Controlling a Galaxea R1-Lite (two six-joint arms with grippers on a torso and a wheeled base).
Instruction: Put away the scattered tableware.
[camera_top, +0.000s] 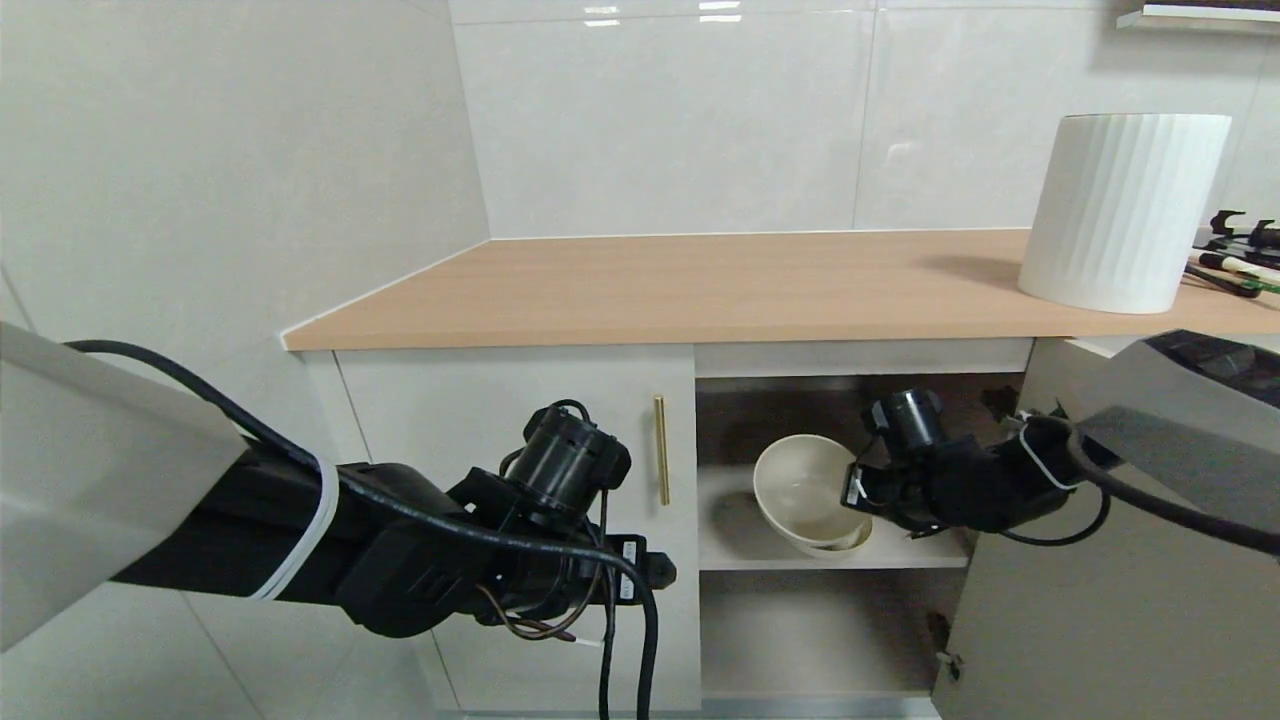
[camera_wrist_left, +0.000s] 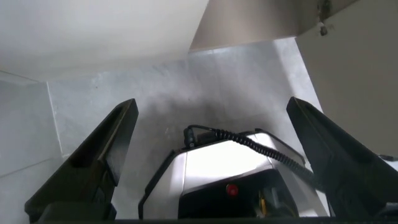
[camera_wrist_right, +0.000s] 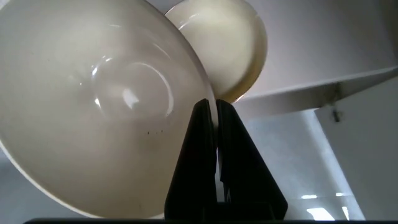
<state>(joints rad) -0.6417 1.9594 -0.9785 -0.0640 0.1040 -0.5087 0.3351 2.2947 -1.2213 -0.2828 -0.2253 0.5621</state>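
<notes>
Jaws on the left gripper are wide apart, with nothing in them. That arm is low and nearest of all, stretched out level. Its gripper is in front of the closed cabinet door, by the bottom of the one gold handle.

Next to that door the cabinet is open. Its other door is swung out on the robot's right. Inside is a shelf with one cream bowl on it and another held above that one. The held bowl is round, so it has no long side. It is tipped, and its open mouth faces the robot and up. The right gripper holds it up over the other bowl.

The right arm comes in from the right, bent at the wrist, and goes into the cabinet. The right gripper is at the bowl's right edge. In the right wrist view its jaws are tight on the thin rim of the bowl, one on each side. The gripper points at the inside of the bowl. Just past the rim there is a second round cream shape. It is the other bowl.

Farther back and higher is the wooden surface. One tall white pot with ribs stands on it at the right. A few pens lie just beside the pot.
</notes>
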